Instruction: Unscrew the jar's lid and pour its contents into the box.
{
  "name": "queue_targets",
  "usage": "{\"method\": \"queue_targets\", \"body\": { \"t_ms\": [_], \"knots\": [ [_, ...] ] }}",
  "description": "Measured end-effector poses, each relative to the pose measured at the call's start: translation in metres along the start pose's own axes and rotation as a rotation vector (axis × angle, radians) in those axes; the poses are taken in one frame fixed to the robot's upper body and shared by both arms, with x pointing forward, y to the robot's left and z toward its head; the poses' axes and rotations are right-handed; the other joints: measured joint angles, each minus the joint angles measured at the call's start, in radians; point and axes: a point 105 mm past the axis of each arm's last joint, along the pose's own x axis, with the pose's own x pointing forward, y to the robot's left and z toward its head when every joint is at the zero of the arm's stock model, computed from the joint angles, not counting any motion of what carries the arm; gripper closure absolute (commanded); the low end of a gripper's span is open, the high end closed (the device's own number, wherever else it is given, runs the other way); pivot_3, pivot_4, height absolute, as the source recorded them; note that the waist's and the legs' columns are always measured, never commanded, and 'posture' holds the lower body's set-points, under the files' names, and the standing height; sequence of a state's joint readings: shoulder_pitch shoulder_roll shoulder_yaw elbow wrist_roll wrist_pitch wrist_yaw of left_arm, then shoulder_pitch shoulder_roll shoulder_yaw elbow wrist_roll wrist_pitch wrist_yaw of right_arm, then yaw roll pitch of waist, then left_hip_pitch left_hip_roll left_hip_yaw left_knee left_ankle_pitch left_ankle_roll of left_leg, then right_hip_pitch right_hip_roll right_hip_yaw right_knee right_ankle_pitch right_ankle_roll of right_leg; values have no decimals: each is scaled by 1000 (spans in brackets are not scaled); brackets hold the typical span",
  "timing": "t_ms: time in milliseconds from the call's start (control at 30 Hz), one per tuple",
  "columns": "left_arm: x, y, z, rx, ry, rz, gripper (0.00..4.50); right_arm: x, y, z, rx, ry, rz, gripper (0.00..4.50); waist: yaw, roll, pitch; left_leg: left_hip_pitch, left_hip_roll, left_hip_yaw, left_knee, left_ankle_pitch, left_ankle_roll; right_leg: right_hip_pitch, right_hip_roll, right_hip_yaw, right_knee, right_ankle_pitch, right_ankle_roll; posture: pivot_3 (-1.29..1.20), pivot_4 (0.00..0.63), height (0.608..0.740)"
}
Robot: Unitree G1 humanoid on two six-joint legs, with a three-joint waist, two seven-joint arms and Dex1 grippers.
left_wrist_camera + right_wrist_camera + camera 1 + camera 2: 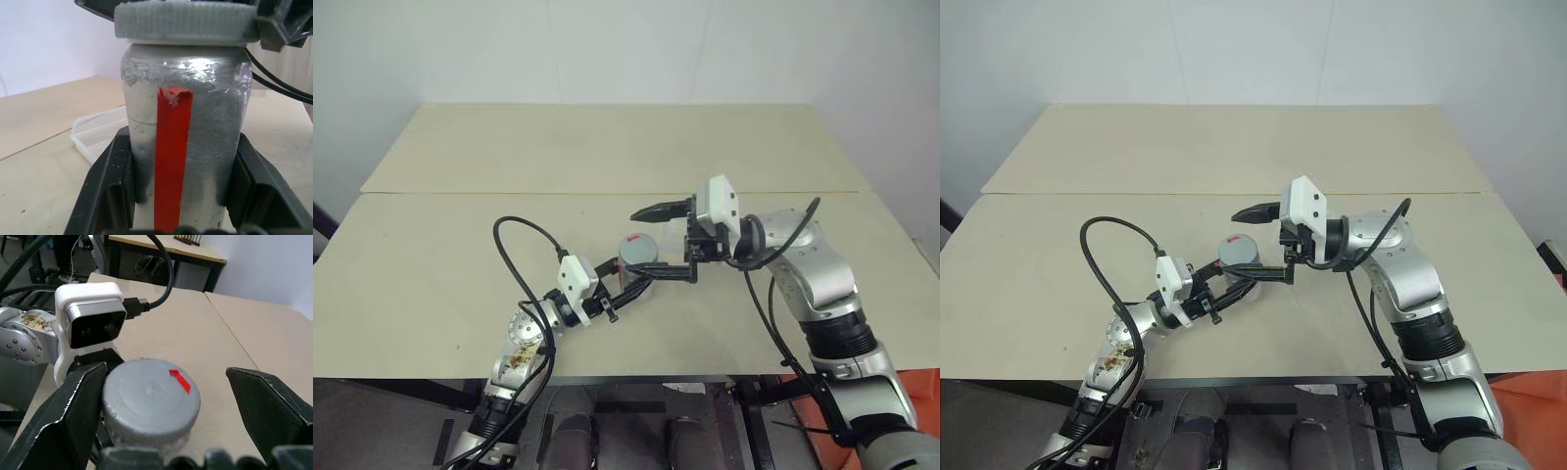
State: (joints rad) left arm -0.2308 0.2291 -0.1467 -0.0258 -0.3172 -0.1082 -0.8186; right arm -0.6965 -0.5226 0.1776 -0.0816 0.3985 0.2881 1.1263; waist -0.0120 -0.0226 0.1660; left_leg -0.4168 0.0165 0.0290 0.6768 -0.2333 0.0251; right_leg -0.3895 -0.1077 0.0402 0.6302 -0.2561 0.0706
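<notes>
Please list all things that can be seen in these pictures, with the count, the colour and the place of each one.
jar: one, silver-grey with a red vertical stripe, upright, held above the table between the two arms.
lid: one, grey with a small red mark, on top of the jar.
box: one, clear plastic, lying on the table behind the jar.
table: one, beige, made of two boards joined at a seam.
second table: one, light top on dark legs, in the background of the right wrist view.
left gripper: one, black jaws shut on the jar's body.
right gripper: one, black jaws open, one on each side of the lid.
</notes>
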Motion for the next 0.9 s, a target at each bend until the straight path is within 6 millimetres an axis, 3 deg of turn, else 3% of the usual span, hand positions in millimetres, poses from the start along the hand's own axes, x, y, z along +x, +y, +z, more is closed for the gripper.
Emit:
{"method": "queue_targets", "body": {
  "t_ms": [400, 600, 900],
  "knots": [
    [-2, 4, 0, 5, 6, 15, 2544, -9, -4, -12, 16, 19, -5, 38, 0, 0, 0, 0, 0, 0, 0, 0, 0, 0, 0, 0, 0, 0, 0, 0, 150, 740],
    [-4, 3, 2, 19, 5, 0, 2544, -35, -22, -28, 33, 97, -111, 38, 3, 0, 0, 0, 0, 0, 0, 0, 0, 1, 0, 0, 0, 0, 0, 0, 150, 740],
    [-1, -2, 3, 19, -9, -22, 2544, -45, -25, -34, 40, 129, -118, 38, 0, 0, 0, 0, 0, 0, 0, 0, 0, 0, 0, 0, 0, 0, 0, 0, 150, 740]
  ]
}}
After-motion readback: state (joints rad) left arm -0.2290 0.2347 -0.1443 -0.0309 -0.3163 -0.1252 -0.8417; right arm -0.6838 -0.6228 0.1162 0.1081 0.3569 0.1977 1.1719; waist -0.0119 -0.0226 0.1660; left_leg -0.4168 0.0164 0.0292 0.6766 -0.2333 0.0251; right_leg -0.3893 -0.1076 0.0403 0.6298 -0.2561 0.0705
